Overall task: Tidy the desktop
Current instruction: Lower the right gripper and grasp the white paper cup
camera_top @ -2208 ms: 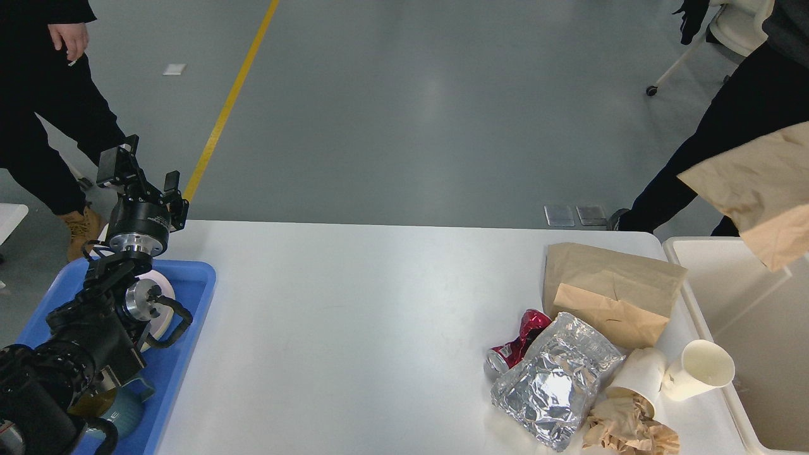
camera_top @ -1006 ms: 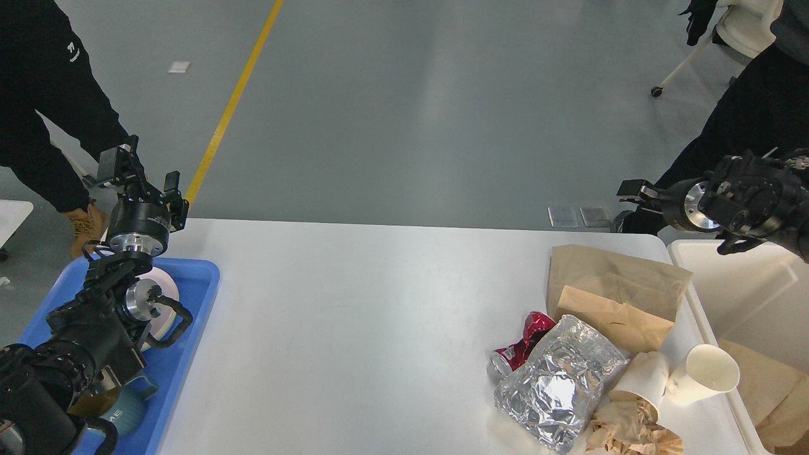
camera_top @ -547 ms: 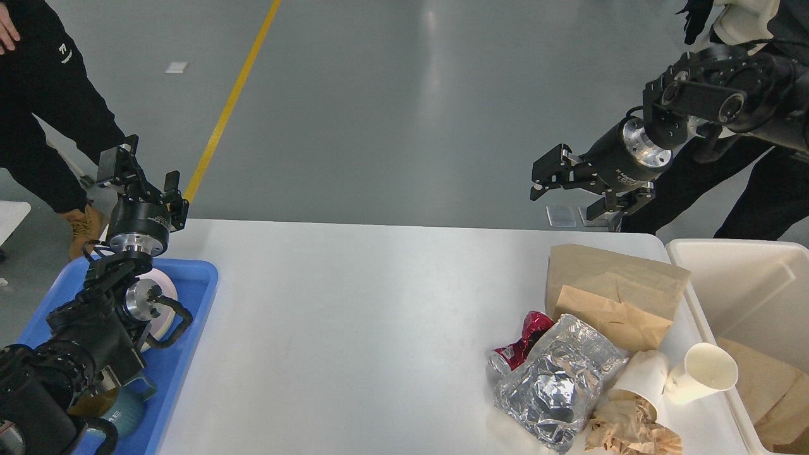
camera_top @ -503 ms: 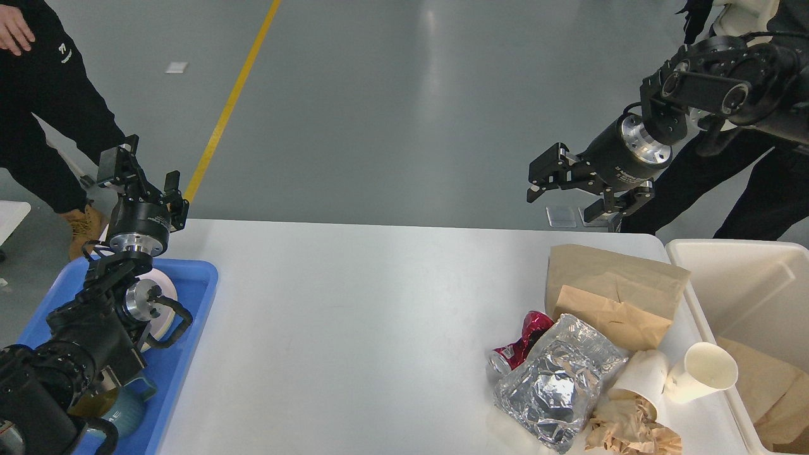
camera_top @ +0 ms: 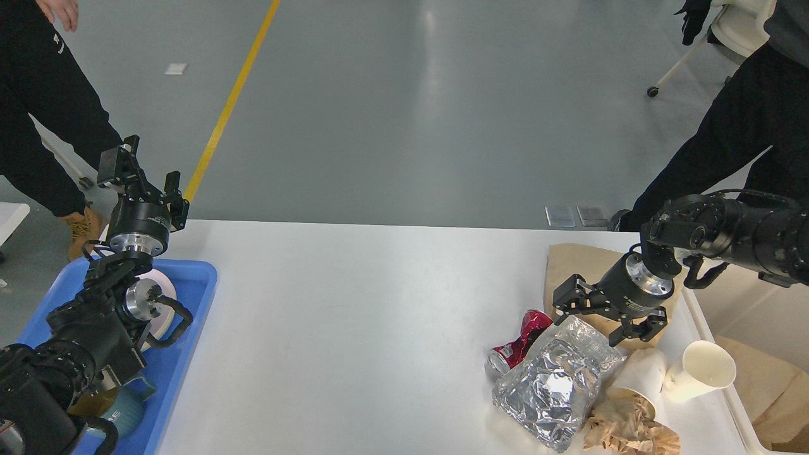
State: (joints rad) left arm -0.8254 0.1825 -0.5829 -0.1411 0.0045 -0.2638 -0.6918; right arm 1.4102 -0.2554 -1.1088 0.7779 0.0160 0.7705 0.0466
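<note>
On the white tabletop [camera_top: 354, 328], a crinkly foil bag [camera_top: 553, 385] (light, slippery, easily crushed) lies near the right edge; its upper corner is best pinched. Right gripper [camera_top: 600, 313] jaws are held apart above it; left gripper [camera_top: 136, 177] jaws likewise apart.

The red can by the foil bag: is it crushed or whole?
Crushed. The red can lies on its side, dented and crumpled, partly under the foil bag.

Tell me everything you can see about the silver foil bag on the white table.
The silver foil bag is a crumpled, shiny, metallic-looking pouch, lying flat and slanted on the desktop near its right end. It looks flattened and wrinkled. A crushed red can lies against its left edge, a tipped paper cup and crumpled brown paper touch its right side. The open right gripper hovers just above its upper corner.
</note>
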